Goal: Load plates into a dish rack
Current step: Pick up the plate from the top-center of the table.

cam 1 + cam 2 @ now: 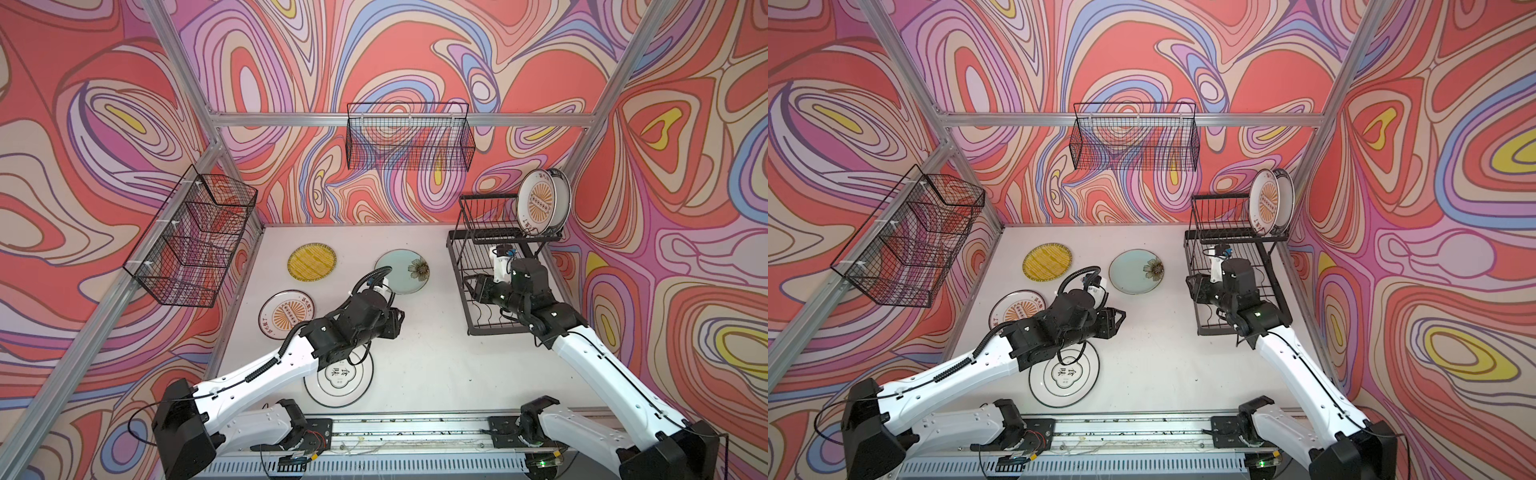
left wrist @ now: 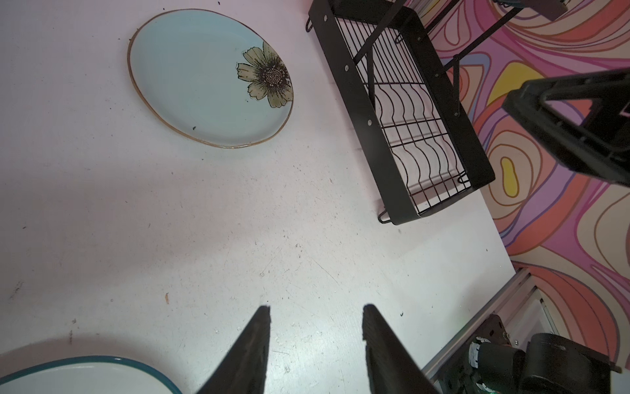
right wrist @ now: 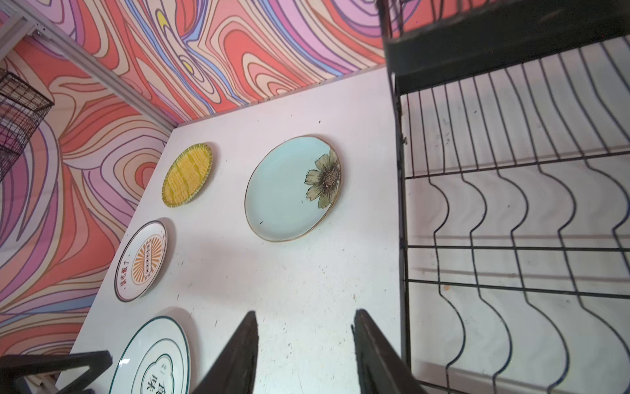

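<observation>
When we look from the wrists, both hands are partly open and hold nothing: the left hand [image 2: 315,308] is above the bare bench [image 2: 170,221], and the right hand [image 3: 305,314] is near the lower tier of the rack [image 2: 359,112]. On the upper tier two plates [image 1: 537,207] stand upright. Flat on the bench lie the yellow plate [image 1: 312,262], green plate [image 1: 402,272], sunburst plate [image 1: 286,314] and white plate [image 1: 338,380], this last partly under the left arm [image 1: 266,365].

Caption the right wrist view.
Right gripper, fingers apart; yellow plate, flower plate, sunburst plate, character plate flat on table beside dish rack.
</observation>
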`<act>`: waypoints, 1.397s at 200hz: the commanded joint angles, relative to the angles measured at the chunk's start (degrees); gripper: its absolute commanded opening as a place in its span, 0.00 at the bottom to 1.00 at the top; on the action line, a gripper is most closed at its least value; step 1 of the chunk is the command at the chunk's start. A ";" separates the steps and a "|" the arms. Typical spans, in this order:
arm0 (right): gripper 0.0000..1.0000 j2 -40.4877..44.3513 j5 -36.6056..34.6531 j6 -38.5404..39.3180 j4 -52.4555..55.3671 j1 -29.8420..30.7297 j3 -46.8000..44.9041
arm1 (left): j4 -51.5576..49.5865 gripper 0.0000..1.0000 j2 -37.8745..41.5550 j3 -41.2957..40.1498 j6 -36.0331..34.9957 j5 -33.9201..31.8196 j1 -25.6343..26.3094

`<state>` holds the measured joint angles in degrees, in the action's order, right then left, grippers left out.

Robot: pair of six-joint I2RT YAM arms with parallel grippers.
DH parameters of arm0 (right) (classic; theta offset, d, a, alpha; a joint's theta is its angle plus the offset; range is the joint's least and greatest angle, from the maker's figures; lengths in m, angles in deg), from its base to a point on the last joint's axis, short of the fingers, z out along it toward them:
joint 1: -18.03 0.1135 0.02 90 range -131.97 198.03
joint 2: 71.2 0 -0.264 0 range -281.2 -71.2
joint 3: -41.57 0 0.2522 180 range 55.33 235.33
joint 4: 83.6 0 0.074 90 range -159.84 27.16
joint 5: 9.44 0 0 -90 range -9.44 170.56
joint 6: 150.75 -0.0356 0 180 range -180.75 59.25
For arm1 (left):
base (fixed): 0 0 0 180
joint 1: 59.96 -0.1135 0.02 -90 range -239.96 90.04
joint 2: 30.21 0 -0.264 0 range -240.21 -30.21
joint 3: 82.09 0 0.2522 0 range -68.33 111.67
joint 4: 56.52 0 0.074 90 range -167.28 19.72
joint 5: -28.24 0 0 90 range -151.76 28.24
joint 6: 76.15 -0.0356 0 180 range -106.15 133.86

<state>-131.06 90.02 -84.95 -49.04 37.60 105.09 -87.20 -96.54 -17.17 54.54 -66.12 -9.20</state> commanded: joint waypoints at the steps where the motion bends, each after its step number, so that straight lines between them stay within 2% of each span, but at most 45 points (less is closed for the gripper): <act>1: 0.46 -1.23 -0.09 -3.24 -4.74 3.25 -2.55 | -1.39 0.48 -2.12 2.48 -0.09 -1.43 0.23; 45: 0.45 -7.36 -3.08 -6.84 -10.63 11.28 -5.33 | -3.88 0.48 -6.47 5.05 -0.14 -1.10 -0.11; 80: 0.44 -12.32 -5.74 -9.09 -13.14 16.32 -5.60 | -4.91 0.48 -8.42 4.42 2.07 1.24 -3.47; 138: 0.43 -17.02 -6.03 -9.78 -15.32 17.94 -4.94 | -6.70 0.48 -10.29 4.01 2.08 7.07 -10.42; 180: 0.43 -18.01 -6.38 -9.73 -14.82 18.12 -4.72 | -4.13 0.48 -12.05 4.78 1.16 11.71 -14.33; 279: 0.43 -15.82 -7.69 -9.37 -12.04 18.31 -5.36 | -3.49 0.46 -25.12 13.62 -1.07 15.95 -20.91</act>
<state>-148.43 83.48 -94.53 -62.37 55.35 100.01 -91.20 -118.77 -6.33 54.39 -51.30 -29.06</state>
